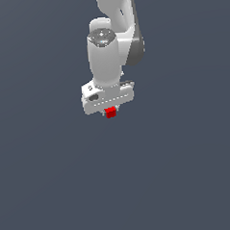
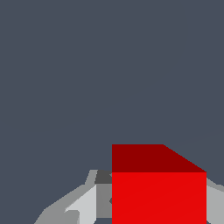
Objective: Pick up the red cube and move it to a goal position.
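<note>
Plain slate-grey ground fills both views; the red cube point(image 1: 110, 112) sits squarely between the jaws of the white gripper point(image 1: 110, 112), which looks closed on it; no goal marker shows.

Exterior view high above, facing down; wrist view close behind the tool point(image 1: 110, 109), both sharing red cube point(image 2: 158, 192).
</note>
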